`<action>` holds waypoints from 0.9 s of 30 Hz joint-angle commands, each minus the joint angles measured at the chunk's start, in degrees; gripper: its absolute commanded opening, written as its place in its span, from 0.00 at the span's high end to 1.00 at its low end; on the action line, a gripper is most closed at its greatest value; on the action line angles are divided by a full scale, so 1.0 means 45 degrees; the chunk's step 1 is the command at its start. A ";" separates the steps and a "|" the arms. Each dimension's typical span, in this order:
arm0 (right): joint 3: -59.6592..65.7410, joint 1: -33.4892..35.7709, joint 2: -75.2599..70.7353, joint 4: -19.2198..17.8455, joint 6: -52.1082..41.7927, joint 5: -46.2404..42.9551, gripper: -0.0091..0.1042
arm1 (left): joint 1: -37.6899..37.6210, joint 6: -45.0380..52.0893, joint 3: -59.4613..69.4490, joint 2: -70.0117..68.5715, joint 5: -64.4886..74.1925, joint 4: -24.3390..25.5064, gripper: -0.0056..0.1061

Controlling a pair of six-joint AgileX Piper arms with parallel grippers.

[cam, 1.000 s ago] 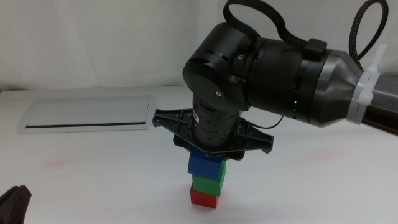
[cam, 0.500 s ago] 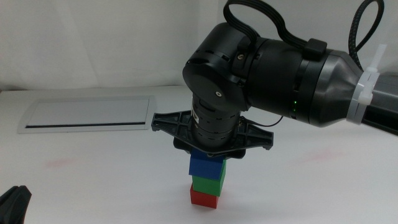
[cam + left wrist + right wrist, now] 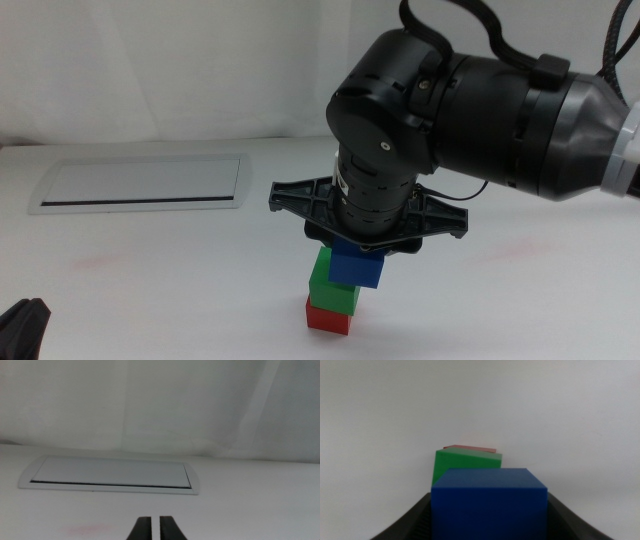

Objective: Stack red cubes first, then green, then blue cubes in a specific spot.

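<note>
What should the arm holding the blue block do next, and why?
Probably shift back toward the picture's left and re-centre. The right gripper holds the blue cube off to one side of the green cube, which sits on the red cube. Released here, it might tip. The left gripper waits.

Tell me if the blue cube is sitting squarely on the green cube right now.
No. The blue cube is off to the side of the green cube, gripped by the right gripper; green sits on the red cube.

Green cube (image 3: 331,287) sits on red cube (image 3: 326,319); blue cube (image 3: 357,268) overhangs, offset right.
</note>
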 commanded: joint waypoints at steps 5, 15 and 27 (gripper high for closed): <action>0.0074 0.0110 0.0059 -0.0494 0.0782 0.1300 0.94 | 0.0029 0.0006 0.0501 -0.0036 -0.0210 -0.0042 0.98; 0.0074 0.0164 0.0153 -0.0367 0.1210 0.0809 0.94 | 0.0029 0.0036 0.0501 -0.0036 -0.0210 -0.0042 0.98; 0.0047 0.0223 0.0710 -0.0546 0.1807 -0.0019 0.94 | 0.0029 0.0036 0.0501 -0.0036 -0.0210 -0.0042 0.98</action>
